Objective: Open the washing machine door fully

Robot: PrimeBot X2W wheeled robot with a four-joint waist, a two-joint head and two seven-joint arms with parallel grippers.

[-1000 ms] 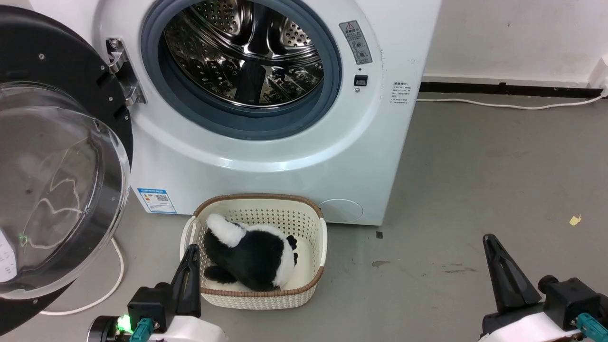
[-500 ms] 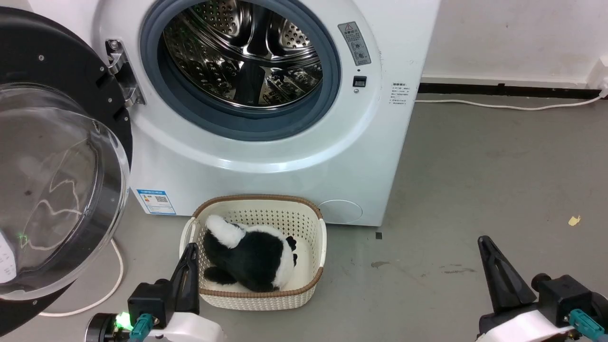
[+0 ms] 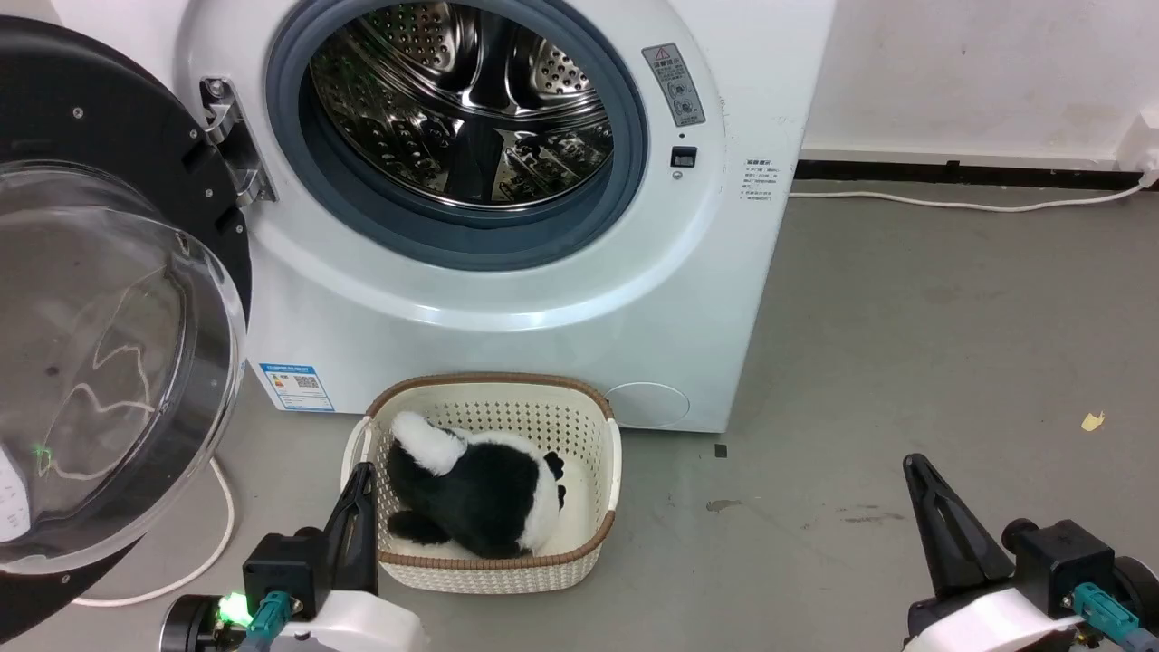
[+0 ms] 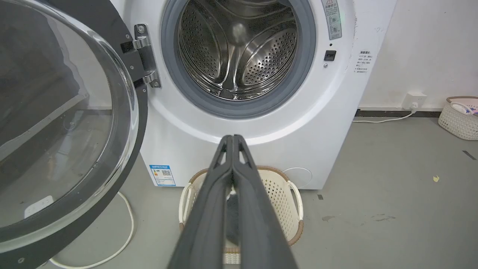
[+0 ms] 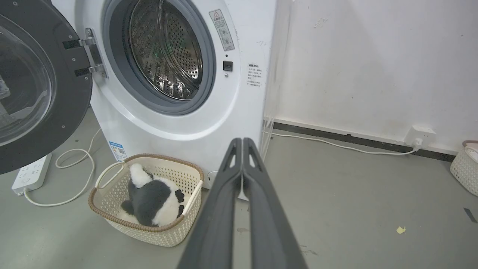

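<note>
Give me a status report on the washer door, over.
Left claw shut, empty. Right claw shut, empty. Washing machine door swung wide open. Basket with plush toy sits apart from it.

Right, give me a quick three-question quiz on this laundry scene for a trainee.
1. True or false: the washing machine door stands swung open, clear of the drum.
2. What lies in the basket in front of the washing machine? A) folded towels B) a black-and-white plush toy C) a detergent bottle
3. Fill in: the left gripper and right gripper both have their fingers ____.
Key: 1 true; 2 B; 3 closed together.
</note>
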